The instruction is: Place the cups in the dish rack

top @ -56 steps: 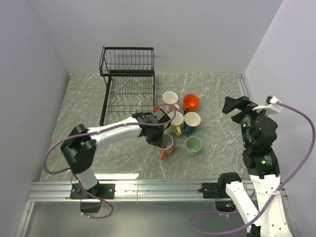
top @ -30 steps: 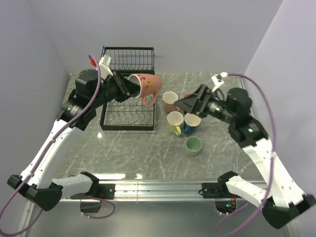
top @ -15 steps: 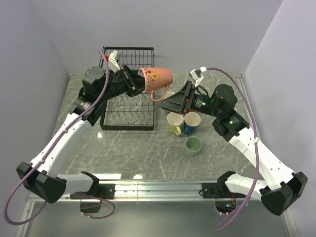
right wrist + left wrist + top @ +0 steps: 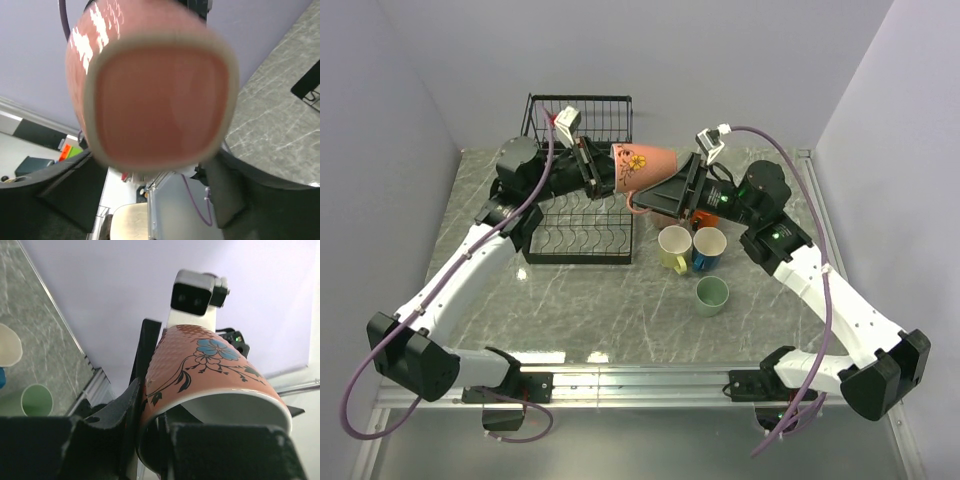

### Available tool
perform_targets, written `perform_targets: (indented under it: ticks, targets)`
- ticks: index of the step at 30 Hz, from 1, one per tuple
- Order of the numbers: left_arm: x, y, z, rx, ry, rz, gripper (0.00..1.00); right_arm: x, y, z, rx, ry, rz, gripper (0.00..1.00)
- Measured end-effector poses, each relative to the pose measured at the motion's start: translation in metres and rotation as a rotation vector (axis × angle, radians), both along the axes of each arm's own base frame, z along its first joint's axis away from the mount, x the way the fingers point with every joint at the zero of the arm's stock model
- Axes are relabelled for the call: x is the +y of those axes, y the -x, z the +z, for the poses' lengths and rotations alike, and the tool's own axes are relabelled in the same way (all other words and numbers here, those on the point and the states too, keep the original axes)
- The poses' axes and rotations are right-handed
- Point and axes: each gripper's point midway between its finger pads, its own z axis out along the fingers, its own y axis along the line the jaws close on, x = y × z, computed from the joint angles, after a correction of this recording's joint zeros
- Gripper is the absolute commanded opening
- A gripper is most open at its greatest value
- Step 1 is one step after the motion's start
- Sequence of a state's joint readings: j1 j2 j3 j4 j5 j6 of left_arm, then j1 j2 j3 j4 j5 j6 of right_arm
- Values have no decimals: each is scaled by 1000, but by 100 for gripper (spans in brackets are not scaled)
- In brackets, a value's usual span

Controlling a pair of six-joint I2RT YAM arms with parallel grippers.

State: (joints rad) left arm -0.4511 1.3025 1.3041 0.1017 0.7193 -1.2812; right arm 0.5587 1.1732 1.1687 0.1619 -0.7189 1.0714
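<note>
A pink cup [image 4: 645,164] with a flower print lies sideways in the air, just right of the dish rack [image 4: 578,258]. My left gripper [image 4: 603,168] is shut on its rim, one finger inside and one outside [image 4: 147,430]. My right gripper [image 4: 672,190] faces the cup's base [image 4: 157,105]; its jaws stand apart on either side of it, and no contact shows. On the table stand a pale yellow cup [image 4: 674,246], a blue cup [image 4: 709,245] and a pale green cup [image 4: 711,294]. An orange cup and another pink cup are partly hidden behind the right gripper.
The black two-tier rack has a raised upper basket [image 4: 580,120] at the back wall. Walls close in the table on the left, back and right. The standing cups sit to the right of the rack. The green cup [image 4: 36,400] also shows in the left wrist view.
The left arm carried the pink cup up and toward the back, level with the rack's upper basket. The right gripper moved left to the cup's base and its jaws narrowed.
</note>
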Motion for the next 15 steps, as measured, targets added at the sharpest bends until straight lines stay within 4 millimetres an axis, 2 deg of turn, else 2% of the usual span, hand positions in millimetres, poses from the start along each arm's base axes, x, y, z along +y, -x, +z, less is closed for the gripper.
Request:
perform_targets:
  ticks: [1, 4, 5, 7, 8, 10, 11, 12, 14, 15]
  targets:
    - [-1, 2, -3, 7, 1, -15, 0, 1, -2, 0, 4, 1, -3, 72]
    - [-3, 5, -10, 29, 3, -46, 0, 1, -5, 2, 0, -5, -18, 49]
    - [-3, 6, -9, 32, 9, -52, 0, 1, -5, 2, 4, -5, -18, 37]
    - [0, 2, -6, 5, 16, -33, 0, 1, -6, 4, 20, -14, -22, 26]
    - [1, 0, -5, 1, 17, -28, 0, 0, -6, 7, 20, -22, -25, 16]
    - [1, -1, -2, -30, 21, -21, 0, 1, -6, 10, 51, -32, -24, 11]
    - [1, -1, -1, -37, 23, -20, 0, 2, -7, 11, 52, -34, -22, 2]
    - [1, -2, -1, -39, 24, -18, 1, 2, -7, 12, 52, -35, -21, 0]
    - [2, -3, -1, -36, 24, -9, 7, 4, -9, 12, 54, -33, -19, 0]
    - [3, -5, -2, -40, 18, 0, 15, 4, -10, 13, 55, -31, -18, 0]
